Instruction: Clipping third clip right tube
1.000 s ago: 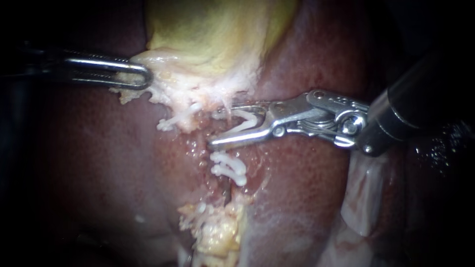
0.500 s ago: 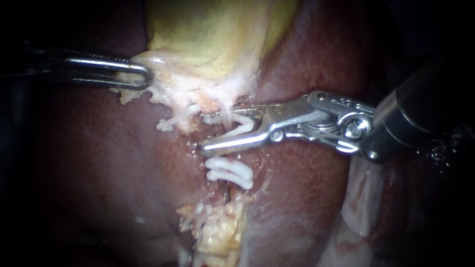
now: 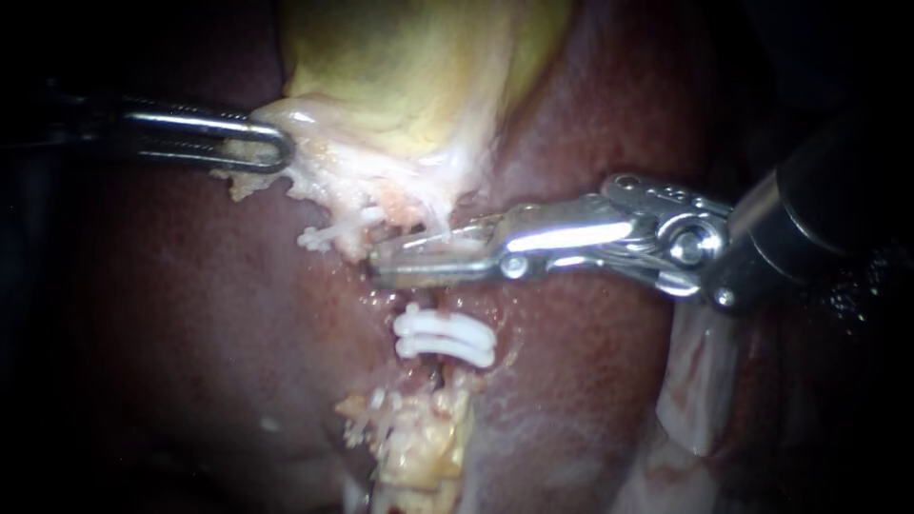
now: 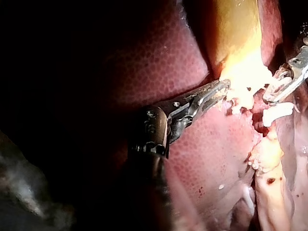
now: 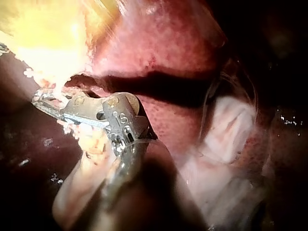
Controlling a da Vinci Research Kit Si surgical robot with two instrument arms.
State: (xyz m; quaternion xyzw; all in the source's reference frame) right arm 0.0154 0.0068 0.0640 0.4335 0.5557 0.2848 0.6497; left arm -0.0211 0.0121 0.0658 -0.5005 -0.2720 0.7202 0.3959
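Instruments: two. The left instrument enters from the left edge of the frame, and the right instrument enters from the right edge.
Left pincer: closed on the pale fringe at the gallbladder's lower edge, in the upper left of the frame. The left wrist view shows the same grip.
Right pincer: squeezed narrow at the centre of the frame, with a white clip pressed between its two halves.
Clips: four counted. One is in the right pincer. A pair of clips lies side by side just below it, apart from the metal. One lone clip sits to the left, against the pale fringe.
Right tube: covered by the pincer and the clips, so its surface cannot be made out.
Gallbladder: one, yellow-green, at the top centre.
Liver: dark red, filling the frame around everything.
Fatty lump: one, yellowish, at the bottom centre below the pair of clips.
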